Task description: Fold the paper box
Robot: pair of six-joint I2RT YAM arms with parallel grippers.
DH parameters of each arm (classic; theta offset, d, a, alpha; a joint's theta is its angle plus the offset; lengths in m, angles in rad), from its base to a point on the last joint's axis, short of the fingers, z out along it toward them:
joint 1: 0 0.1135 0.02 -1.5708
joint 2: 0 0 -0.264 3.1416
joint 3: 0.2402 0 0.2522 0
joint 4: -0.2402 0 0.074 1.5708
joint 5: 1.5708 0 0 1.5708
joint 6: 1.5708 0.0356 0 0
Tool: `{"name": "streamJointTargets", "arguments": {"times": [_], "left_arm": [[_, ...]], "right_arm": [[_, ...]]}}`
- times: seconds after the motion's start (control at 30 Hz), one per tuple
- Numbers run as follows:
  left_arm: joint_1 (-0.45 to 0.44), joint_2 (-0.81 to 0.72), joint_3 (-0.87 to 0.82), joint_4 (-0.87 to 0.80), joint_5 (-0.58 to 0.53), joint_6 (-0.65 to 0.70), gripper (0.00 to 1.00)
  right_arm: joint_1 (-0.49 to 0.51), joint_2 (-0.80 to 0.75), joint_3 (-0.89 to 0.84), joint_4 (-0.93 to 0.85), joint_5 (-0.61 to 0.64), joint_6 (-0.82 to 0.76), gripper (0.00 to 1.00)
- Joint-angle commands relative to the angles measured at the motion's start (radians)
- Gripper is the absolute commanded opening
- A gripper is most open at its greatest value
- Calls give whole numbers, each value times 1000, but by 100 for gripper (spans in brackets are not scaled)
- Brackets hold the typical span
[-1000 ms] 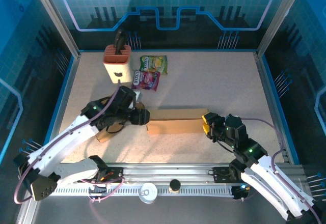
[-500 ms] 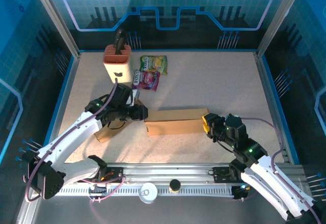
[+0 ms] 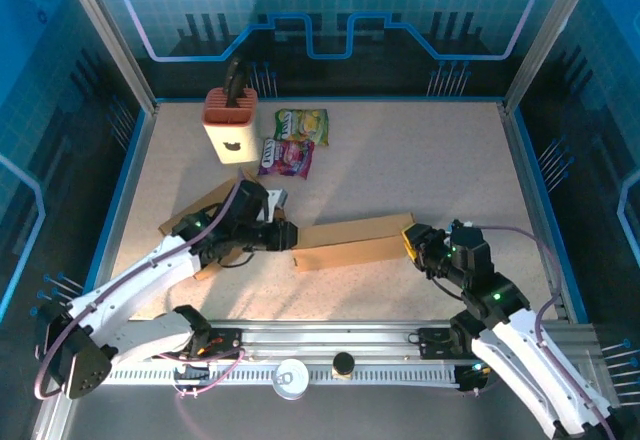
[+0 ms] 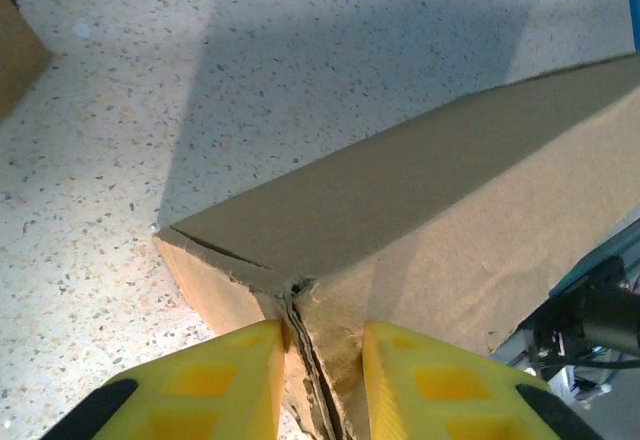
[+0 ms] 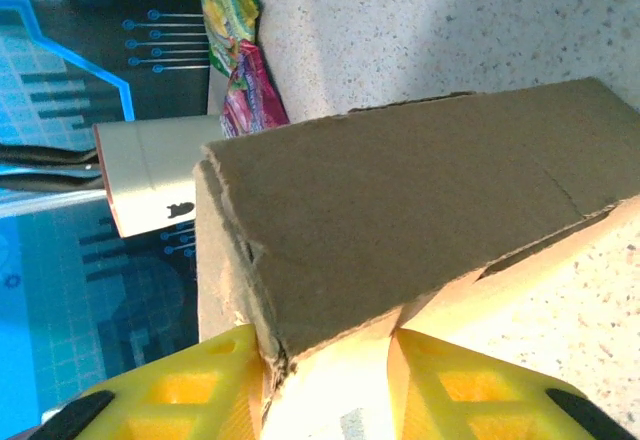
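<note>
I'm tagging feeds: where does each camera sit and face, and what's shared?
Top external: above, behind the bases, looking down at the table; left gripper and right gripper show.
Left wrist: on the left arm, past its yellow fingers, facing the cardboard box end-on.
Right wrist: likewise, its fingers at the other end; snack bags beyond.
Shared: the box.

Top view light: even and rather bright on the counter (image 3: 420,160).
Shadows: left wrist view, a broad soft shadow across the upper centre, behind the paper box (image 4: 430,210).
Glare: right wrist view, lower centre, the box face is washed out pale.
Focus: the left pincer (image 4: 322,380) at the lower edge is slightly blurred; counter speckles are sharp.
Distortion: frame posts (image 3: 100,30) lean outward at the top view's sides.
</note>
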Motion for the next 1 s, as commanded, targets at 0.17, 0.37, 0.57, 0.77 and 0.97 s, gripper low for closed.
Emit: {"name": "streamJointTargets", "arguments": {"times": [0.17,0.37,0.57,0.77,0.97], "left_arm": [[-262,-82,-161,206,-241,-4,27],[-385,-45,-208,310,-319,-34,27],[-438,54,-197,368,-371,-64,27],[-424,137,-197,402,-395,-102,34],[-402,127,-199,396,-372,-137,39]], "right_arm": [[-42,-92,-88,-47,-242,-233,30],[-42,-259,-105,-208,-231,-228,36],[-55,-290,-162,-179,-225,-178,38],[-106,-66,-210,18,-295,-169,43],[-119,57,-144,-56,-277,-218,66]]}}
